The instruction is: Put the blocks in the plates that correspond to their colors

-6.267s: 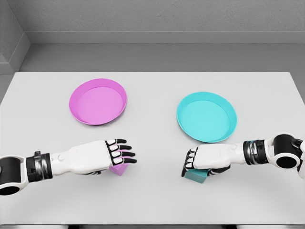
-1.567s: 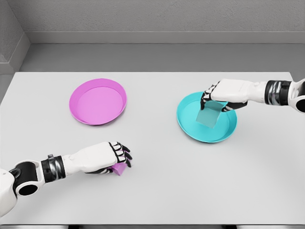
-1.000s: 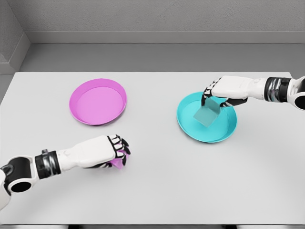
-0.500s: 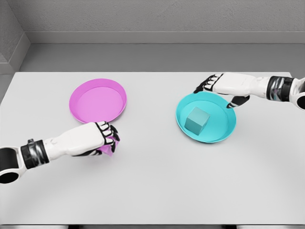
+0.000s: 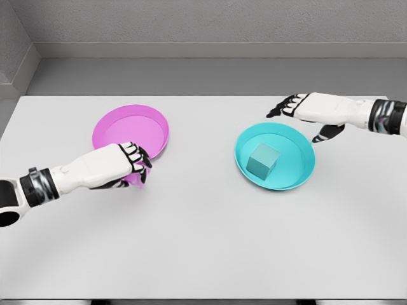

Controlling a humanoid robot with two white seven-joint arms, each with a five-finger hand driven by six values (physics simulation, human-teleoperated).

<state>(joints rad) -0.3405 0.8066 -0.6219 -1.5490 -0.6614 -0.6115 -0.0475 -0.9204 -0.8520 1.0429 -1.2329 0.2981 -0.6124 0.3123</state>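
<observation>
Teal block [image 5: 263, 159] resting inside teal plate [image 5: 304, 173], right of centre on white table [image 5: 203, 241]. Right hand [image 5: 304, 108] above that plate's far rim, fingers spread, holding nothing, thumb hanging beside the rim. Pink block [image 5: 136, 178] mostly hidden, only a sliver showing, clasped in curled fingers of left hand [image 5: 117, 165], at the near edge of pink plate [image 5: 130, 135]. Unclear whether held clear of the table or touching it.

open table [image 5: 203, 235] front, plates [image 5: 130, 135] behind
</observation>
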